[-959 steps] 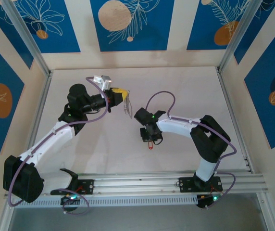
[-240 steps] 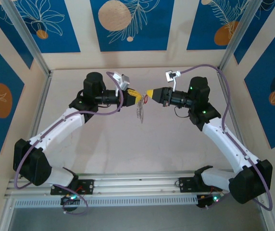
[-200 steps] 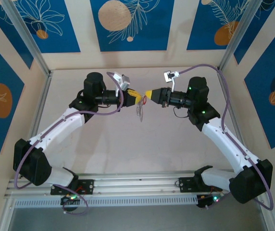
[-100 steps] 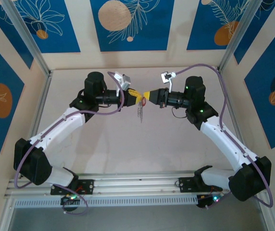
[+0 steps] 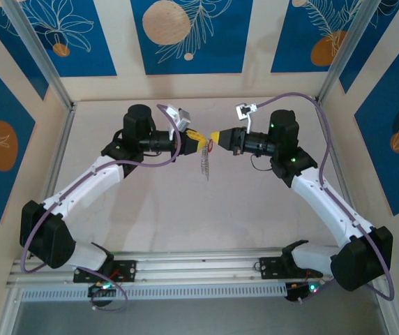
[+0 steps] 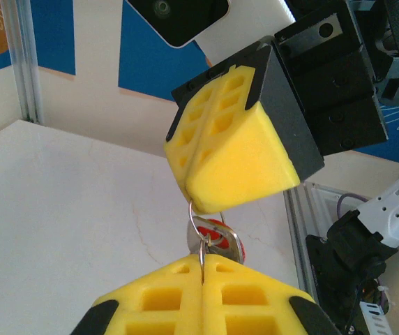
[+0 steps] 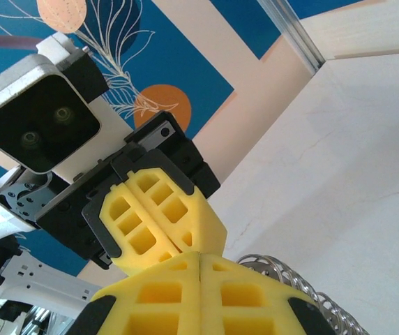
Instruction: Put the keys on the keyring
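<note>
Two arms raised over the table [image 5: 241, 209], wrists turned inward, meeting nose to nose. Left gripper [image 5: 198, 139] clamped on the keyring [image 5: 204, 165], which dangles beneath. Right gripper [image 5: 215, 137] pinched closed on the keys [image 6: 215, 237], hanging between both grippers, off the tabletop.

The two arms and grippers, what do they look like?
The left arm and right arm have white links, black joints and looping purple cables. The left gripper and right gripper carry yellow pads with square holes on black mounts.
</note>
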You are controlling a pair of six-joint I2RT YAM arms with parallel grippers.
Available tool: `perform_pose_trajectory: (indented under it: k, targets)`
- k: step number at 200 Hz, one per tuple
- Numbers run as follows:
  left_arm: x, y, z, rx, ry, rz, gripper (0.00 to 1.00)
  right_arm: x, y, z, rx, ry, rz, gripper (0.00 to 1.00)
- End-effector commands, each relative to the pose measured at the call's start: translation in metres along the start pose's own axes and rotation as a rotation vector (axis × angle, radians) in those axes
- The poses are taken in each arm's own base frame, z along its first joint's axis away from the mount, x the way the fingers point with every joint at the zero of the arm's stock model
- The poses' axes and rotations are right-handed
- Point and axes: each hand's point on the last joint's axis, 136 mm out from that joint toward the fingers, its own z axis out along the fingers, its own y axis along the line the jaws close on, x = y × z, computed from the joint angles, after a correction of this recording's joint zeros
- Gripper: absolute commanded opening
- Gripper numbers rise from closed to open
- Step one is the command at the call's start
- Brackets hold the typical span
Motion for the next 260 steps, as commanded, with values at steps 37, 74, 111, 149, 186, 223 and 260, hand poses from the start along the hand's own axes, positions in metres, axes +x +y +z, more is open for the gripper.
perform_pose_trajectory:
  k: [37, 74, 111, 149, 186, 223, 260]
  targets:
    - [-0.027, -0.014, -0.003, 0.017, -0.057, 0.097, 0.00, 0.003, -0.015, -0.005, 0.045, -0.004, 0.022, 0.00]
    - [-0.032, -0.011, -0.004, -0.004, -0.084, 0.106, 0.00, 0.009, -0.017, -0.004, 0.032, 0.018, 0.038, 0.00]
    - [-0.038, -0.012, -0.005, -0.006, -0.115, 0.110, 0.00, 0.016, -0.017, -0.001, 0.011, 0.039, 0.058, 0.00]
    - [-0.040, -0.012, -0.004, 0.002, -0.130, 0.099, 0.00, 0.020, -0.014, 0.003, -0.017, 0.053, 0.068, 0.00]
    - [-0.039, -0.009, -0.002, -0.001, -0.144, 0.087, 0.00, 0.020, -0.010, 0.006, -0.040, 0.061, 0.085, 0.00]
    - [-0.041, -0.003, -0.002, -0.026, -0.193, 0.067, 0.00, 0.016, -0.021, -0.011, -0.001, 0.018, 0.127, 0.14]
    - [-0.044, -0.001, -0.003, -0.034, -0.242, 0.049, 0.00, 0.009, -0.023, -0.032, 0.029, -0.044, 0.138, 0.34]
